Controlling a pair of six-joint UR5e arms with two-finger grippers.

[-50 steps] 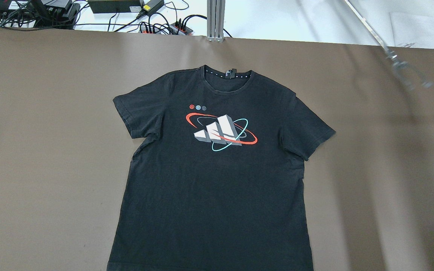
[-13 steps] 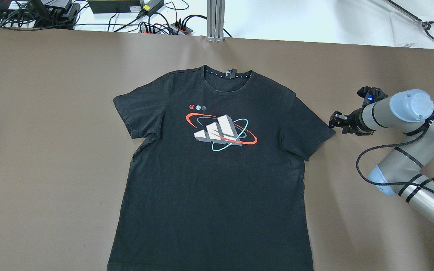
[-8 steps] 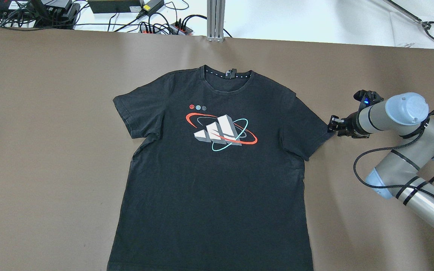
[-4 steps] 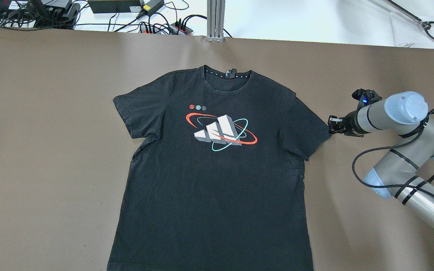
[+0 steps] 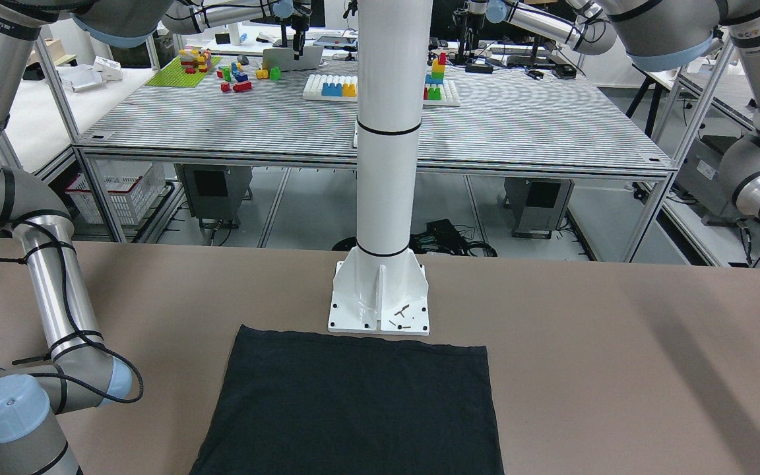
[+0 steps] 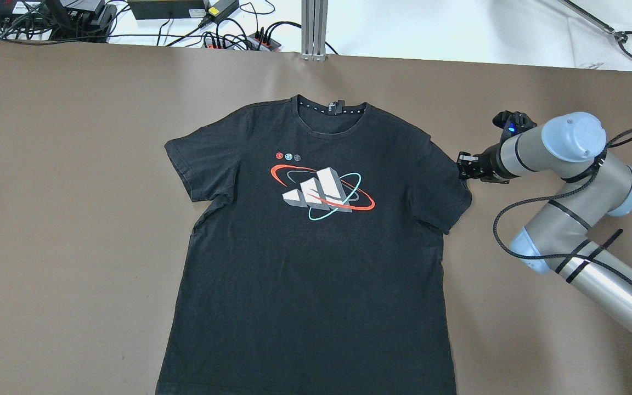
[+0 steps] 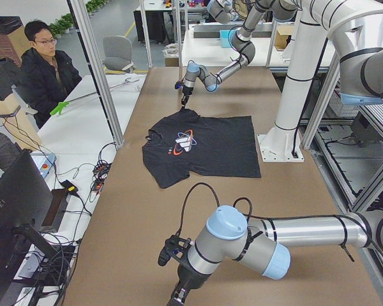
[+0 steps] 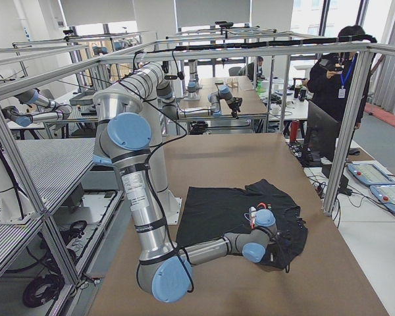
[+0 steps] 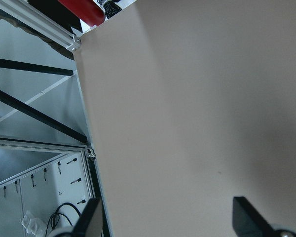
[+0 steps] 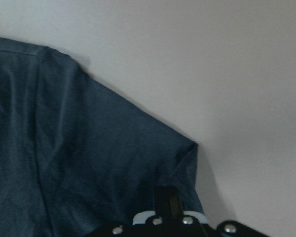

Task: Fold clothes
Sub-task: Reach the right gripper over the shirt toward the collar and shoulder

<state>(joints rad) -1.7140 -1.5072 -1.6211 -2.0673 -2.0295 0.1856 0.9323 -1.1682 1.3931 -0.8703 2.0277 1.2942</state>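
Note:
The clothes are one black T-shirt (image 6: 305, 285) with a red, white and teal print, lying flat and face up on the brown table (image 6: 74, 164), collar at the far side. In the front-facing view only its plain hem end (image 5: 353, 409) shows. My right gripper (image 6: 461, 167) is at the shirt's right sleeve and shut on the sleeve's corner, which is drawn up and inward. The right wrist view shows the sleeve (image 10: 64, 148) creased at that corner. My left gripper (image 9: 167, 222) is open and empty over bare table, near the table's left end (image 7: 179, 294).
A white pillar (image 5: 386, 132) on a base plate (image 5: 380, 297) stands just behind the shirt's hem. Cables and power strips (image 6: 228, 33) lie past the far table edge. A metal grabber tool (image 6: 623, 38) lies at the far right. An operator (image 7: 45, 70) sits beside the table.
My right arm came in from the right, reached the right sleeve's corner, shut on it and moved left and away, drawing the sleeve tip inward. The rest of the shirt has not moved.

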